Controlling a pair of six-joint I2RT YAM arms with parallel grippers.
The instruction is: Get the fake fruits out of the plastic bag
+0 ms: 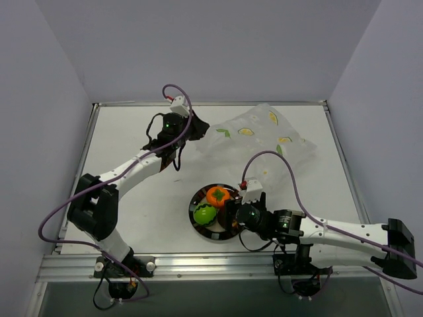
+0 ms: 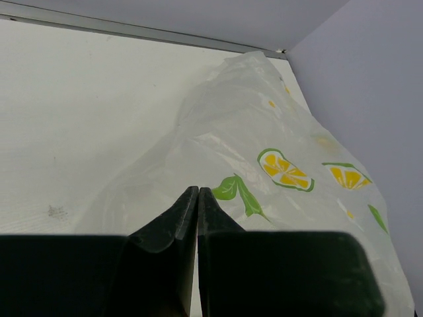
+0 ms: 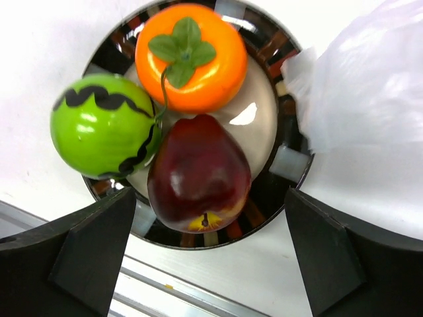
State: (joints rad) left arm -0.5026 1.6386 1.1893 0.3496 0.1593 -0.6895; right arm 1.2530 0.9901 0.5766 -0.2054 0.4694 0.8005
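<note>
Three fake fruits [image 3: 190, 56], orange, green and maroon, rest on the black-rimmed plate [image 3: 264, 198] beside the plastic bag [image 1: 264, 139], so emptying looks done. Right jaws gape apart above them; left jaws meet at the bag's edge.

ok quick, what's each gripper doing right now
left gripper: shut at the edge of the plastic bag; a pinch cannot be told
right gripper: open, holding nothing, above the plate
</note>
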